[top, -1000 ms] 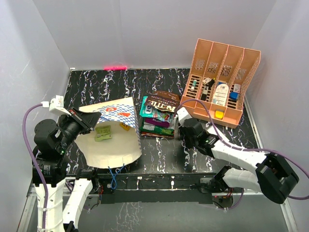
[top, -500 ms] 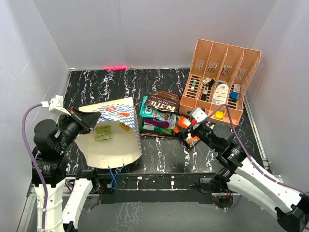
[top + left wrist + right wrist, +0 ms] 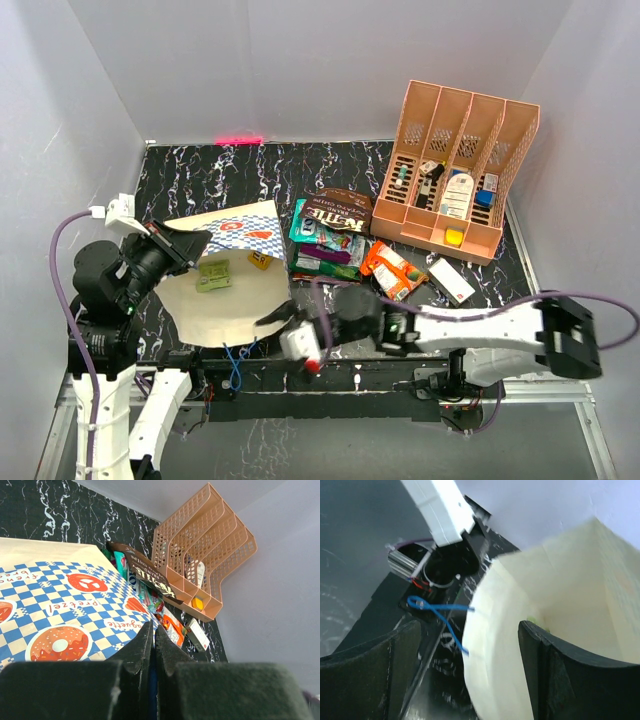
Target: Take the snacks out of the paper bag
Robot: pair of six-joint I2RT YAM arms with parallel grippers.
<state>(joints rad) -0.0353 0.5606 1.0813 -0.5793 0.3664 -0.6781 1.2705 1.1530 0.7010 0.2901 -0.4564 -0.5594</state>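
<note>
One green and one yellow snack in the paper bag, one orange packet outside.

The left arm and right arm have white shells, black joints and lilac cables (fingers black).

Black white-veined marble tabletop, plain grey walls

My left gripper hangs raised, its fingers pressed tight together. My right arm stretches low and leftward, with my right gripper spread wide.
</note>
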